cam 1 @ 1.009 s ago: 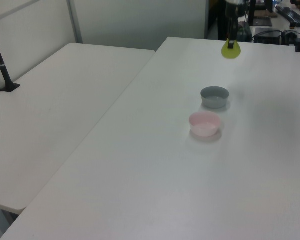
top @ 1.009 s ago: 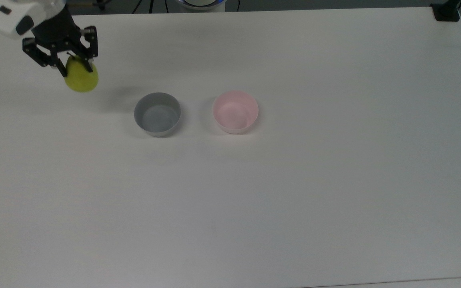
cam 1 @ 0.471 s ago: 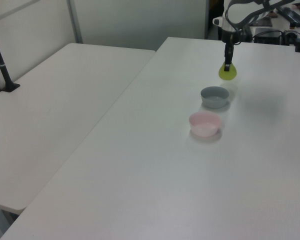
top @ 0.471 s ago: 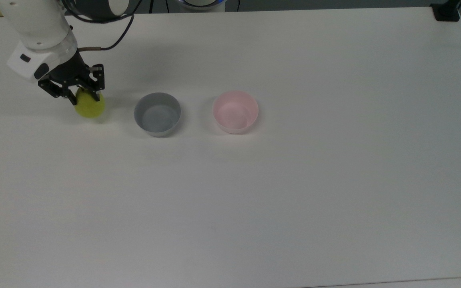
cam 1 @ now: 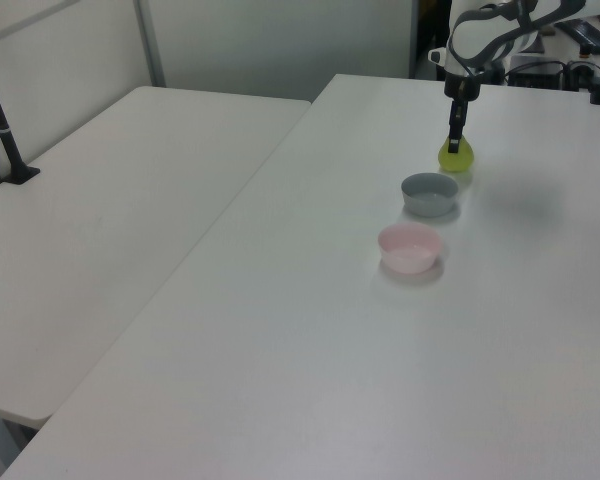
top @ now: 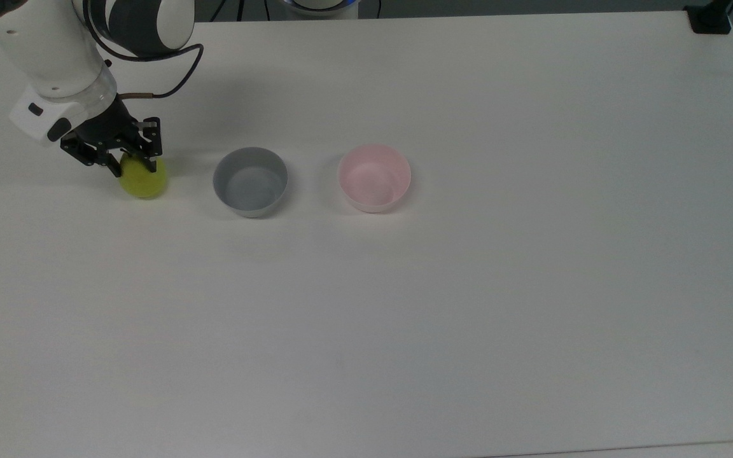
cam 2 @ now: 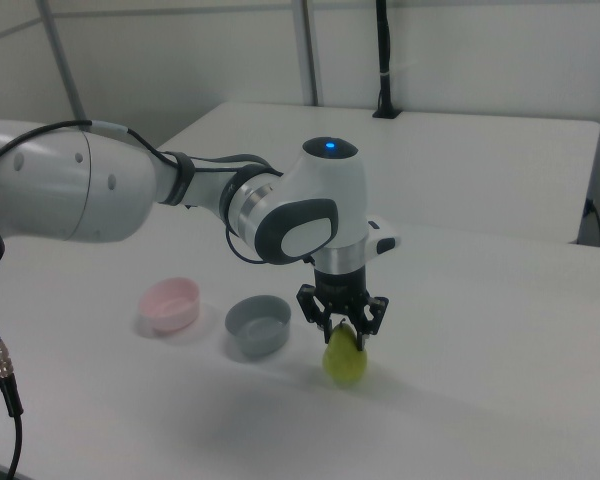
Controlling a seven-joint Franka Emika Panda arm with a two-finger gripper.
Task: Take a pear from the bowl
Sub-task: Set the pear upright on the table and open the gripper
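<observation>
Yellow-green, the pear (top: pixel 143 179) sits at the far left of the top view, low against the white table (top: pixel 468 286), with the gripper (top: pixel 131 165) at its 10 o'clock, fingers closed on its upper part. At the pear's 3 o'clock stands the grey bowl (top: pixel 250 181), and further at 3 o'clock the pink bowl (top: pixel 374 177), well apart from the pear.

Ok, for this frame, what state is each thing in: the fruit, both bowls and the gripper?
Yellow-green rounded pear: held at its top, low at the table, outside both bowls.
Pale pink round bowl: upright, empty.
Grey round bowl: upright, empty.
Black two-finger gripper: shut on the pear.
</observation>
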